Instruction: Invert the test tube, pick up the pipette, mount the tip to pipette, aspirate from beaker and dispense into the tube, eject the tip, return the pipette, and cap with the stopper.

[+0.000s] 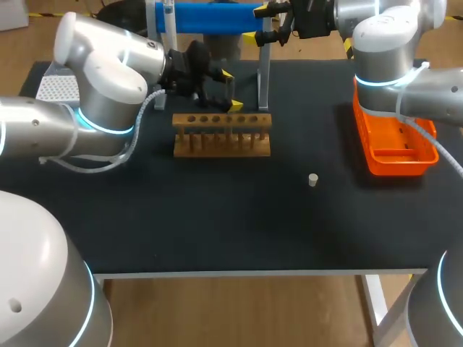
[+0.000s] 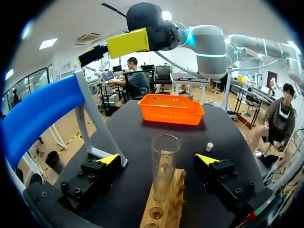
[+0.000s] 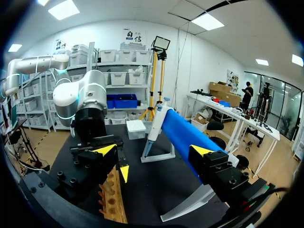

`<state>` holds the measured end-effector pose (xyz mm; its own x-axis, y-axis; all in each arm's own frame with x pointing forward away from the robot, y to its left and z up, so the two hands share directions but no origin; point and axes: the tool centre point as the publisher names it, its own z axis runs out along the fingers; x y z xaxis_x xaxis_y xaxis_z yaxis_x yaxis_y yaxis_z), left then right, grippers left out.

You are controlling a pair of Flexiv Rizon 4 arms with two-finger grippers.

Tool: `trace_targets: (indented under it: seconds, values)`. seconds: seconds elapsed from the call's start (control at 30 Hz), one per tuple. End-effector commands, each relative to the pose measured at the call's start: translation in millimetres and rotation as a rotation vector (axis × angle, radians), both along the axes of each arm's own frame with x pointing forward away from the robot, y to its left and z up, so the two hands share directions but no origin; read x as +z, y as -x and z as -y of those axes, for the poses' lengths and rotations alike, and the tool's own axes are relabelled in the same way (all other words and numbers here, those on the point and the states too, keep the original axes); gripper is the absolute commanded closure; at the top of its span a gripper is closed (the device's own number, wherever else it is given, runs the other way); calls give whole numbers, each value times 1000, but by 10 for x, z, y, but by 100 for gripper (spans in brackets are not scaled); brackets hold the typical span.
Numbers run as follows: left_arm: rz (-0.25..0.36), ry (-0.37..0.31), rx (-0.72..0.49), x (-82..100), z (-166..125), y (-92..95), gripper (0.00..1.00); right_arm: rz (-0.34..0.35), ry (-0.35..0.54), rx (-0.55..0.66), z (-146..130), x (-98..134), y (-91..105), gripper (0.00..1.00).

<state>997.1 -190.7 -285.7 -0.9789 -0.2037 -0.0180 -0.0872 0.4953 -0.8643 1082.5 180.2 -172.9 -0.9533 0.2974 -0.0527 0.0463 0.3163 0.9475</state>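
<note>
A clear glass test tube (image 2: 165, 164) stands upright in the wooden rack (image 2: 164, 202), mouth up. My left gripper (image 2: 158, 159) is open, and its yellow-tipped fingers (image 2: 108, 159) flank the tube without touching it. In the head view this gripper (image 1: 231, 90) hovers over the rack (image 1: 222, 134) with the tube between its fingers. The pipette (image 3: 154, 129) hangs on the blue-barred stand (image 3: 183, 137), ahead of my open right gripper (image 3: 153, 150). That gripper (image 1: 264, 23) is at the stand's right end. A small pale stopper (image 1: 313, 179) lies on the black mat, right of the rack.
An orange basket (image 1: 394, 144) sits at the table's right edge, under my right arm. A white tip box (image 1: 58, 88) stands at the far left corner. The stand's metal legs (image 1: 264, 87) rise just behind the rack.
</note>
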Motion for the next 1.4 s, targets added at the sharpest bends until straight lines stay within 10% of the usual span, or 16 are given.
trace_targets:
  seconds: [0.03, 1.4]
  values:
    - [-5, -5, -4, -42, 30, -16, 0, -2, 3, 1, 2, 5, -3, 0]
    - [-35, -32, -18, -162, 27, -31, 0, -2, 3, 1, 2, 5, -3, 0]
